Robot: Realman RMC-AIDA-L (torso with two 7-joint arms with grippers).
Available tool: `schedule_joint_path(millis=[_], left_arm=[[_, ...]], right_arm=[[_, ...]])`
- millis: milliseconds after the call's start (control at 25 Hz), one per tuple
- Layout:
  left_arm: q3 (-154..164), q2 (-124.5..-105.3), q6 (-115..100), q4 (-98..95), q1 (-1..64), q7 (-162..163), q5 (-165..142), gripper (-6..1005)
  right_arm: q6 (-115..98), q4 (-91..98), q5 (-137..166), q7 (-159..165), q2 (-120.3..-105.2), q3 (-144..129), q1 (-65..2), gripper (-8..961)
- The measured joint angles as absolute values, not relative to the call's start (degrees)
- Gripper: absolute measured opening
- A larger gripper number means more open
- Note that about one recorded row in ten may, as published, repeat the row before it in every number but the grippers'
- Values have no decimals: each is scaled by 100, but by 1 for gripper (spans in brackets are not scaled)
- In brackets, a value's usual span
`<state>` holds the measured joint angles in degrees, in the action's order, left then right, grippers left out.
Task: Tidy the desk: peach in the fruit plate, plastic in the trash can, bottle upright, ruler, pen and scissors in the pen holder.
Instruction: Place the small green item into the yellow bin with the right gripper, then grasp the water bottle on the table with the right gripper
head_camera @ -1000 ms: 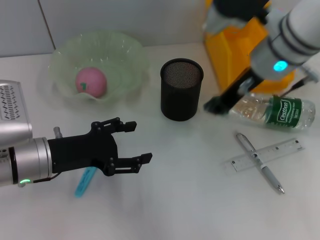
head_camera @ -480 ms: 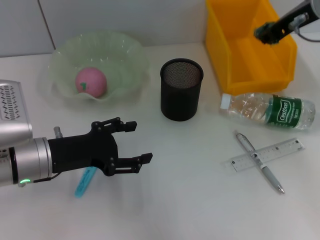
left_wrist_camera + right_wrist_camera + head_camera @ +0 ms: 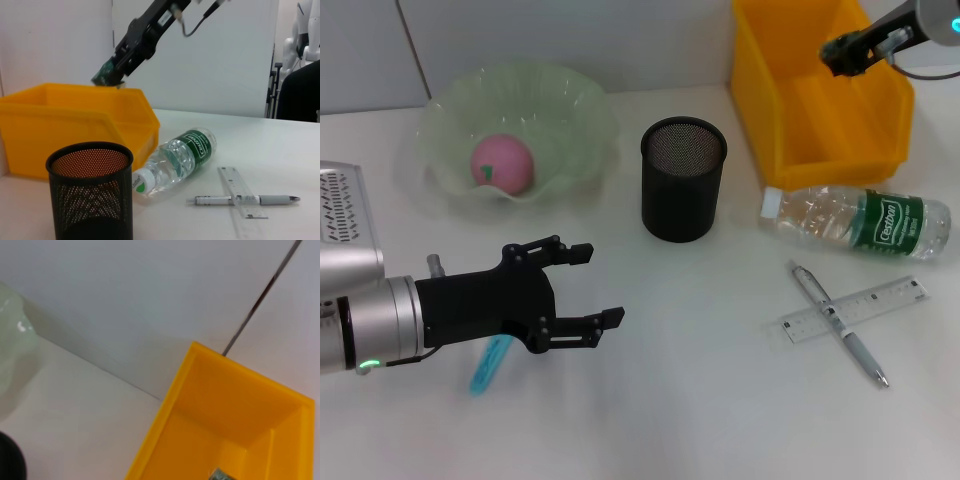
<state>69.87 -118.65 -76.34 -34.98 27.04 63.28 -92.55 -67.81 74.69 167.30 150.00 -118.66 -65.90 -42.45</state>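
Since half a second ago your right gripper (image 3: 842, 52) has barely shifted, still raised over the yellow plastic bin (image 3: 790, 110) after swinging up from the bottle a second ago; you cannot tell from these views whether its fingers are spread or closed. A small greenish scrap (image 3: 218, 474) is at the gripper's fingertips over the bin in the right wrist view.

Below that gripper and toward you, the clear plastic water bottle with a green label (image 3: 855, 222) lies on its side on the white desk (image 3: 700, 400), white cap toward the black mesh pen holder (image 3: 683, 180). Nearer you than the bottle, the silver pen (image 3: 838, 323) lies crossed over the clear plastic ruler (image 3: 870, 305), touching it.

Your left gripper (image 3: 588, 285) hovers low over the desk with its jaws spread wide and nothing between them. A light-blue handled object (image 3: 492, 362), probably the scissors though mostly hidden, pokes out from under that arm. Beyond the left gripper, the pink peach (image 3: 502, 163) sits inside the pale green scalloped fruit plate (image 3: 570, 110). The pen holder stands upright ahead of the left gripper, between the plate and the bin.
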Motion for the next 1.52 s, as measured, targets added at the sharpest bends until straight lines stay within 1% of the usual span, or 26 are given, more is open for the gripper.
schedule_joint_path(millis=[40,240,400,520,680,720,960,1160,1320,1520], left_arm=[[6987,-11865,-7646,-3498,2698,6328,-9255,862],[6987,-11865,-7651,-3498,2680,6328,-9254,862],[6987,-11865,-7653,-3498,2680,6323,-9252,862],[6987,-11863,-7663,-3498,2684,6320,-9248,862],[6986,-11859,-7665,-3498,2684,6321,-9246,862],[6985,-11858,-7665,-3498,2682,6321,-9246,862],[6964,-11856,-7665,-3498,2664,6322,-9245,863],[6967,-11856,-7664,-3498,2663,6333,-9245,863],[6962,-11856,-7664,-3498,2663,6350,-9245,863],[6954,-11850,-7643,-3498,2654,6356,-9246,862]], right_arm=[[-6668,7336,16731,15000,-11862,-6584,-4266,404],[-6373,7043,16734,14968,-11849,-6565,-4285,593],[-6481,7162,16734,14920,-11855,-6560,-4272,661],[-7099,7595,16712,14912,-11860,-6550,-4254,711],[-8421,8266,16657,14617,-11846,-6471,-4291,779],[-9083,8532,16587,14400,-11843,-6366,-4330,789],[-10056,8826,16515,13968,-11815,-6144,-4281,840],[-10107,8564,16696,13529,-11806,-6120,-4114,840],[-9924,8289,16723,13294,-11715,-6160,-4030,841],[-9606,8140,16725,13136,-11678,-6195,-3972,841]])
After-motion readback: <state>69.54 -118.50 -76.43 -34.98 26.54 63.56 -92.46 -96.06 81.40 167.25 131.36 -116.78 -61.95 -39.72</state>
